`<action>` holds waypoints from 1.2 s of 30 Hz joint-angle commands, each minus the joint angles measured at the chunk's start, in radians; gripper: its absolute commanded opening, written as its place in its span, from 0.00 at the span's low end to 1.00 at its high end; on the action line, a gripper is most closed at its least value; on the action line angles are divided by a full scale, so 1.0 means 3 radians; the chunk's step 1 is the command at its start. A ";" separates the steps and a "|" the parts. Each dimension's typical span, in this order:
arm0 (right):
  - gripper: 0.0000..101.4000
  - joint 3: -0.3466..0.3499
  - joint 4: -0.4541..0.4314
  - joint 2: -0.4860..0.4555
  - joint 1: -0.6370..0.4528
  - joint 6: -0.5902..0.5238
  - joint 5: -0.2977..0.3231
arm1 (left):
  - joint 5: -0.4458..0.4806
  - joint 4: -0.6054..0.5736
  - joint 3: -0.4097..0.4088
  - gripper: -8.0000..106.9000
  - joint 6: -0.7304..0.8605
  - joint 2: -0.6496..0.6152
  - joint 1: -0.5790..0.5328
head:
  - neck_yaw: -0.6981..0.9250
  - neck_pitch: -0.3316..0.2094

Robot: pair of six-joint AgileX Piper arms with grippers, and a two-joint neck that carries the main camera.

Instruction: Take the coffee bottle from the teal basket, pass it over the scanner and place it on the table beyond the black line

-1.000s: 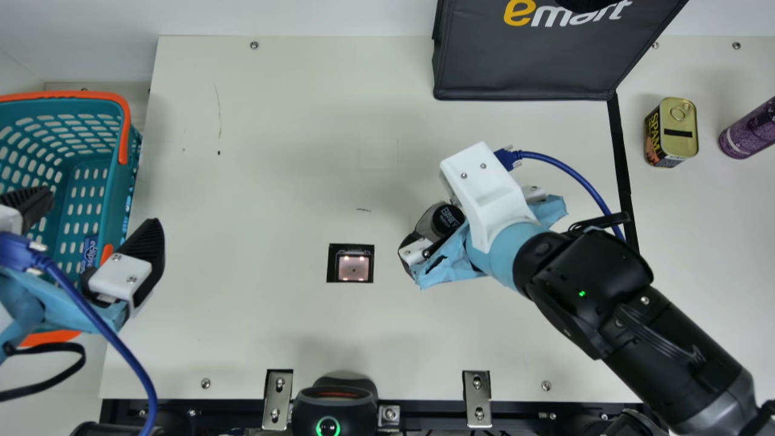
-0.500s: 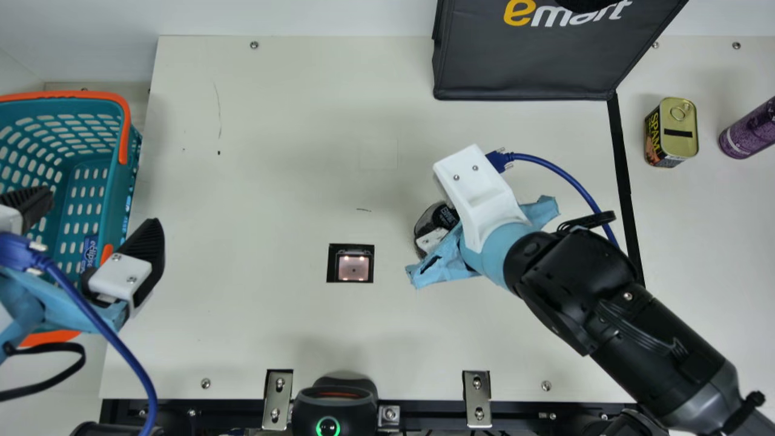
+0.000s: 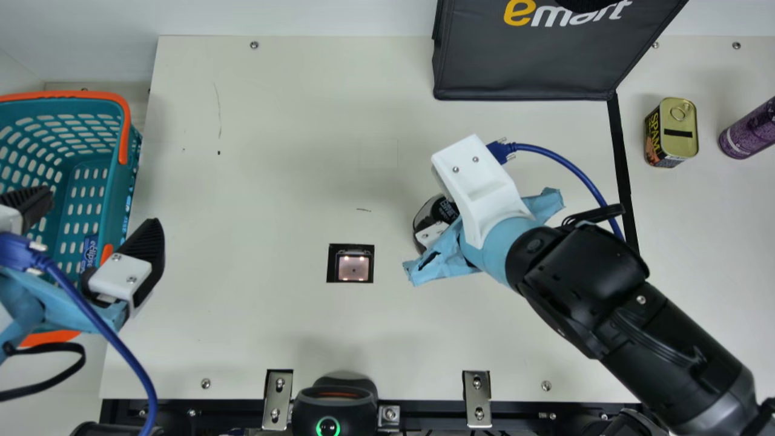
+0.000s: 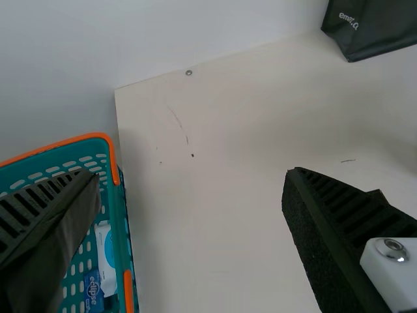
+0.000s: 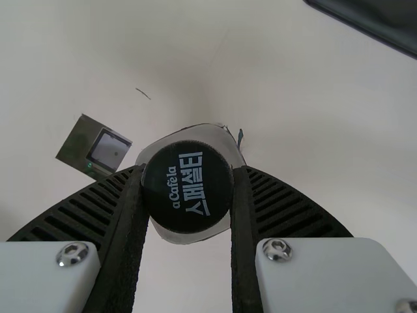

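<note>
Coffee bottle (image 5: 187, 195) is near the scanner (image 3: 353, 267), clamped in my right jaws. Left jaws gape farther off, across the scanner, by the teal basket (image 3: 79, 95). Pickup done. Scan probably done; I can't confirm. Left to do: carry the bottle over the black line (image 3: 622, 172), well apart from the scanner, set it on the desk (image 3: 714, 242), release.

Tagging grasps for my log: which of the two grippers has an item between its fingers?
The right gripper: its fingers are shut on the black-capped coffee bottle. The left gripper, by the teal basket, stands open and holds nothing.
</note>
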 commanded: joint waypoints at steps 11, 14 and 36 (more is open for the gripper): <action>0.00 -0.0265 -0.0022 -0.0024 -0.0034 0.0043 0.0237 | 0.0000 0.0000 0.0000 0.85 0.0000 0.0000 0.0000 | -0.0461 -0.0097; 0.00 -0.0245 -0.0014 -0.0074 -0.0155 0.0034 0.0245 | 0.0000 0.0000 0.0000 0.85 0.0000 0.0000 0.0000 | -0.0694 -0.0097; 0.00 0.0146 0.0529 -0.0689 -0.2144 -0.0912 0.0378 | 0.0000 0.0000 0.0000 0.85 0.0000 0.0000 0.0000 | -0.1158 -0.0097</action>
